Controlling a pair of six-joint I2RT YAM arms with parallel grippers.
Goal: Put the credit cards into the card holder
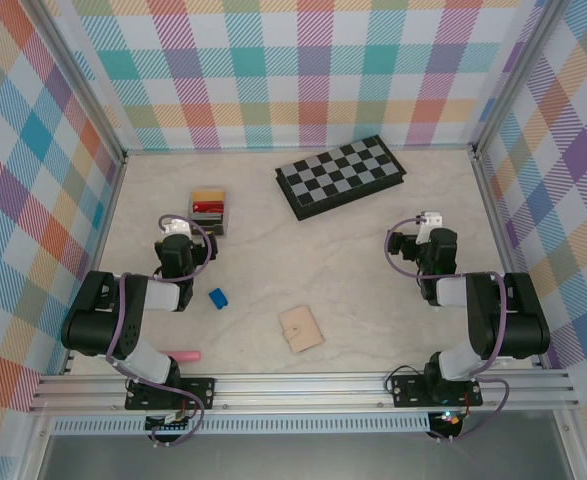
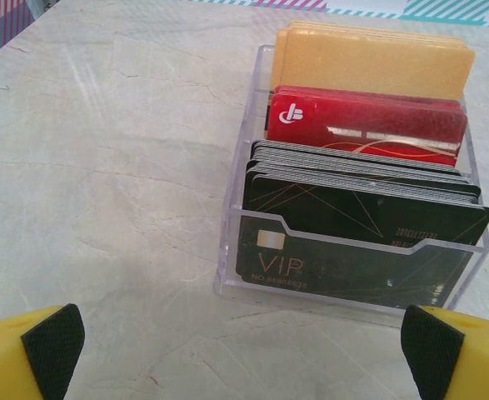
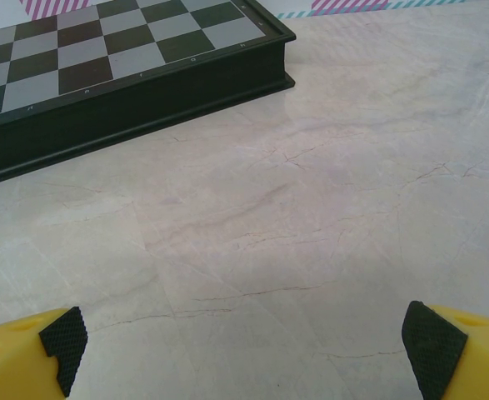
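The credit cards [image 2: 365,125] stand on edge in a clear tray [image 2: 230,242]: yellow at the back, red in the middle, several dark ones in front, the nearest marked VIP. From above, that tray [image 1: 209,208] is at the left rear of the table. My left gripper [image 2: 244,354] is open just short of the tray's front wall, holding nothing; from above the left gripper [image 1: 183,232] is beside it. The tan card holder [image 1: 301,329] lies folded shut near the front middle. My right gripper [image 3: 244,354] is open over bare table, and from above the right gripper [image 1: 428,228] is at mid-right.
A black-and-grey chessboard [image 1: 340,175] lies at the back centre, and the chessboard [image 3: 102,67] is ahead-left of the right gripper. A small blue block [image 1: 217,297] sits right of the left arm. A pink pen [image 1: 184,354] lies at the front edge. Plaid walls enclose three sides.
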